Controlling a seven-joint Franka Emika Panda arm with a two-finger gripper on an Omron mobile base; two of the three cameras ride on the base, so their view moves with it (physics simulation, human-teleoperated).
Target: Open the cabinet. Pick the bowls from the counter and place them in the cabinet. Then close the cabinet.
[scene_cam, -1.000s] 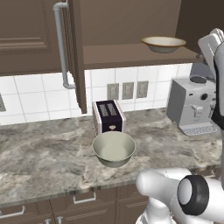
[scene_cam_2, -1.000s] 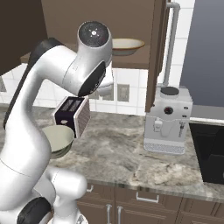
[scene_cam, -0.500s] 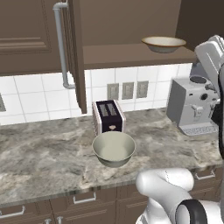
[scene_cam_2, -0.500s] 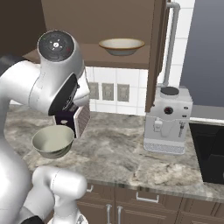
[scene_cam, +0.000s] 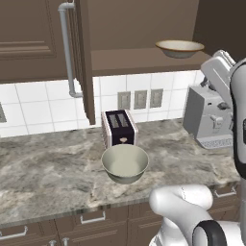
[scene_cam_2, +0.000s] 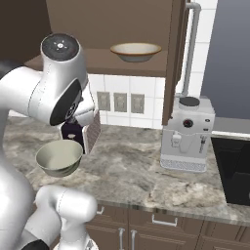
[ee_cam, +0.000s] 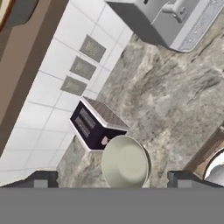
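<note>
The cabinet (scene_cam: pixel 38 38) stands open, its doors swung out to either side. On its shelf sits the shallow cream bowl with the orange-yellow rim (scene_cam: pixel 179 48) (scene_cam_2: pixel 135 51). The deep plain greyish-cream bowl (scene_cam: pixel 125 163) (scene_cam_2: pixel 58 157) (ee_cam: pixel 126 161) rests on the counter (scene_cam: pixel 48 178) in front of a toaster. My gripper (ee_cam: pixel 113 180) is open and holds nothing. It hangs high above the counter and looks down on the plain bowl, well apart from it. My arm (scene_cam_2: pixel 58 93) hides part of the toaster in the right base view.
A black and silver toaster (scene_cam: pixel 119 127) (ee_cam: pixel 96 124) stands against the tiled wall behind the plain bowl. A silver coffee machine (scene_cam: pixel 207 117) (scene_cam_2: pixel 188 134) stands further right. The open door with its bar handle (scene_cam: pixel 67 48) juts out on the left, the other door (scene_cam_2: pixel 176 58) on the right.
My arm has drawn back from the shelf and come lower, towards the plain bowl's side of the counter. The rimmed bowl stays on the shelf and the plain bowl has not moved.
</note>
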